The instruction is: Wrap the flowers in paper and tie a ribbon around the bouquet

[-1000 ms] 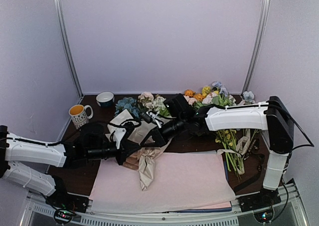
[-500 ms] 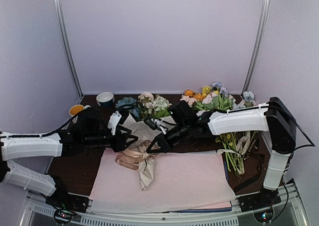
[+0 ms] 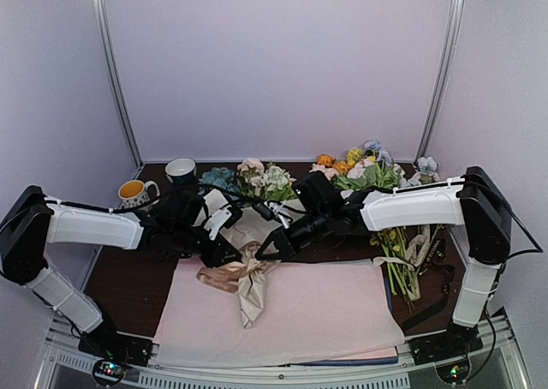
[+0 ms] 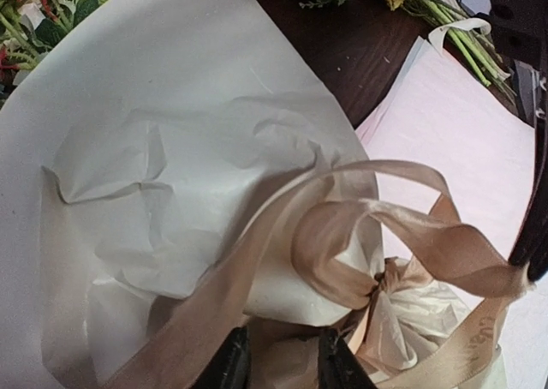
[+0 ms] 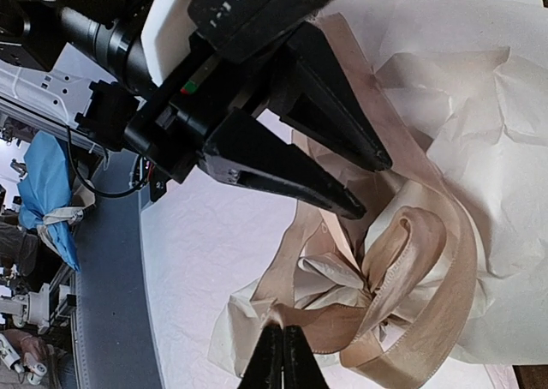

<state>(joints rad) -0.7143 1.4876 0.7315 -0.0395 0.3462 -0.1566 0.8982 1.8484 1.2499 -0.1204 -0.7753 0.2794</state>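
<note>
**Ada:** The left gripper [image 5: 368,186] stands with its jaws apart and clasps nothing; its black fingers [image 5: 282,176] hover just over the tied neck of the bouquet [image 3: 250,290]; one strand of the ribbon [image 4: 342,235] runs past them.

**Ben:** And the right gripper [image 5: 278,342]?

**Ada:** Pinched tight; its tips meet on a ribbon strand beside the knot; in the left wrist view a band of ribbon ends at its dark finger at the right edge.

**Ben:** Where does the bouquet lie?

**Ada:** On its side, between the two grippers, at the far edge of the pink sheets [image 3: 325,312]; its narrow twisted end points toward the arms' bases; its wide end points toward the back wall.

**Ben:** The flowers [image 3: 264,179]?

**Ada:** At that wide end; white, cream and blue heads with green leaves.

**Ben:** The paper [image 4: 171,106]?

**Ada:** Cream, softly creased, gathered tight at the neck; the ribbon is glossy tan, knotted there, with one loop standing up and a broad band trailing off.

**Ben:** Anything else on the table [image 3: 128,286]?

**Ada:** A patterned mug [image 3: 135,196] and a dark bowl [image 3: 181,169] at the far left; a loose bunch [image 3: 360,166] with orange and yellow blooms at the far right, its green stems lying toward the near edge.
</note>
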